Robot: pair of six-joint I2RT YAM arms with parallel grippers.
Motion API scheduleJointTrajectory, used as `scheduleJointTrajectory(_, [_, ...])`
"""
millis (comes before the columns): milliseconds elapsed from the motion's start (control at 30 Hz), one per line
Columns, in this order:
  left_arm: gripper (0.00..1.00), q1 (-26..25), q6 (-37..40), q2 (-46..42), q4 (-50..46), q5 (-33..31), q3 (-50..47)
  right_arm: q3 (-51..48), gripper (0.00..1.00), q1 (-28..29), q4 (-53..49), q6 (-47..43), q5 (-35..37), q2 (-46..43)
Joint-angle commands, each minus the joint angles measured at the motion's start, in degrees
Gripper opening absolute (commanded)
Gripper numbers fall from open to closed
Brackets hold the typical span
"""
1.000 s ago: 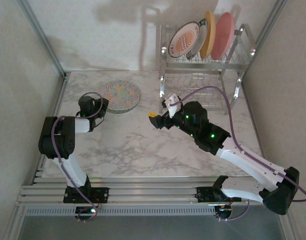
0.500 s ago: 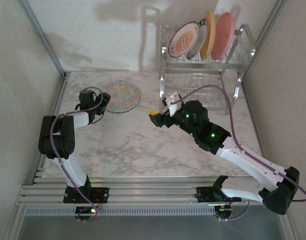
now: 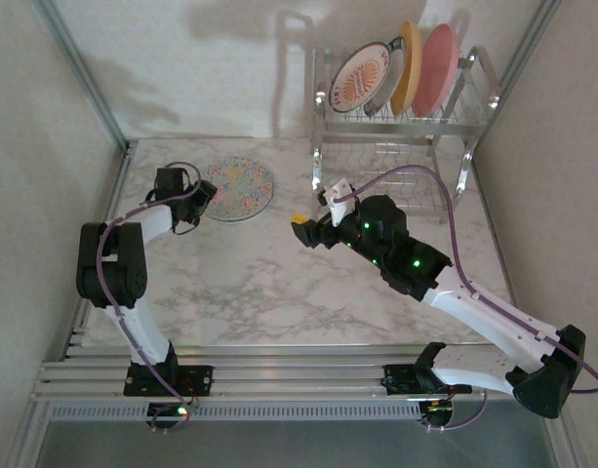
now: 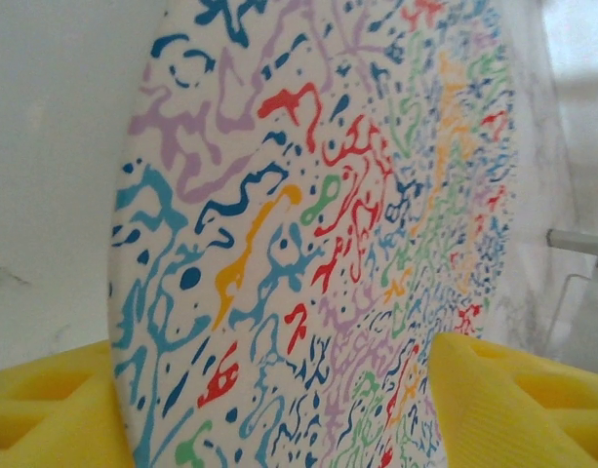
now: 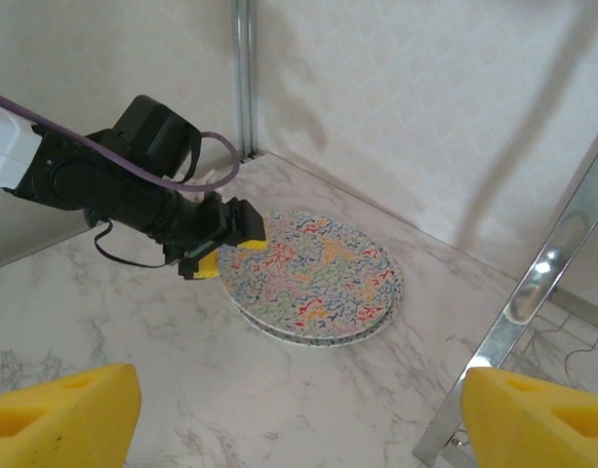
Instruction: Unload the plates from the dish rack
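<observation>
Now two speckled plates (image 5: 313, 278) lie stacked flat at the back left of the marble tabletop (image 3: 259, 283). Their white faces are covered in small squiggles of red, blue, lilac, yellow and green, and the lower plate's rim peeks out under the upper one.

The left fingers (image 4: 45, 409) are released and spread wide at the stack's left rim, with the top plate's edge running between the two yellow pads. I cannot tell whether they touch it.

Four more plates stand on edge in the upper shelf of the chrome wire rack (image 3: 401, 127) at the back right. From left to right they are a tilted sunburst plate (image 3: 362, 78) with a dark rim, a grey-white plate with a dark green rim, a yellow-orange plate (image 3: 407, 63) and a pink plate (image 3: 438, 68).

The right fingers (image 5: 64, 409) are also released and grasp nothing. They hover over bare tabletop between the stack and the rack.
</observation>
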Motion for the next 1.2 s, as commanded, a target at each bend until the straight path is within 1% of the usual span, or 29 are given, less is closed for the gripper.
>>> scheduleJointTrajectory(0, [0.7, -0.1, 2.2, 1.3, -3.7, -1.8, 2.8, 2.4, 0.86, 0.6, -0.2, 0.4, 1.9, 0.0])
scheduleJointTrajectory(67, [0.72, -0.3, 2.7, 2.0, -5.2, -1.8, 3.9, 2.4, 0.86, 0.5, -0.4, 0.5, 2.2, -0.1])
scheduleJointTrajectory(133, [0.77, -0.4, 3.4, 2.5, -6.6, -2.0, 4.9, 2.7, 0.86, 0.5, -0.8, 0.5, 2.8, -0.1])
scheduleJointTrajectory(200, [0.78, -0.4, 3.5, 2.5, -7.2, -2.7, 5.1, 3.2, 0.86, 0.5, -1.4, 0.5, 3.7, -0.1])
scheduleJointTrajectory(333, [0.81, -0.7, 3.7, 2.2, -8.1, -3.3, 5.4, 5.2, 0.86, 0.4, -2.8, 0.2, 7.2, -0.1])
scheduleJointTrajectory(433, [0.85, -1.0, 5.0, 2.1, -10.4, -3.8, 6.8, 8.5, 0.86, 0.5, -4.5, -1.1, 10.2, 0.3])
scheduleJointTrajectory(533, [0.9, -1.6, 5.3, 1.4, -11.4, -4.4, 7.0, 14.8, 0.86, 0.4, -9.6, -2.0, 18.3, 2.3])
scheduleJointTrajectory(667, [0.94, -2.5, 4.2, -2.4, -11.6, -6.7, 6.2, 24.6, 0.85, -1.4, -16.4, -3.4, 33.9, 5.9])
scheduleJointTrajectory(733, [0.95, -3.8, 3.2, -5.2, -12.1, -9.1, 6.3, 28.7, 0.84, -4.7, -18.7, -2.9, 37.7, 6.7])
scheduleJointTrajectory(800, [0.95, -6.0, 1.5, -9.4, -12.5, -13.4, 6.6, 33.2, 0.82, -10.5, -21.6, 0.2, 38.5, 7.7])
scheduleJointTrajectory(900, [0.95, -11.4, -0.6, -14.7, -11.4, -20.4, 7.8, 39.3, 0.79, -18.6, -24.0, 3.3, 36.6, 10.2])
scheduleJointTrajectory(967, [0.95, -14.6, -1.4, -17.0, -9.8, -23.0, 8.6, 43.3, 0.78, -23.8, -24.6, 4.5, 34.5, 12.8])
scheduleJointTrajectory(1033, [0.95, -17.2, -2.5, -19.1, -6.8, -23.1, 8.2, 47.4, 0.78, -28.2, -25.5, 5.8, 32.1, 15.8])
scheduleJointTrajectory(1100, [0.95, -19.4, -2.8, -21.0, -2.6, -21.7, 7.5, 52.6, 0.77, -32.4, -26.6, 7.5, 29.1, 19.5])
scheduleJointTrajectory(1167, [0.95, -20.9, -1.8, -22.4, -0.3, -19.9, 7.9, 57.0, 0.76, -35.1, -27.3, 8.2, 25.9, 23.1])
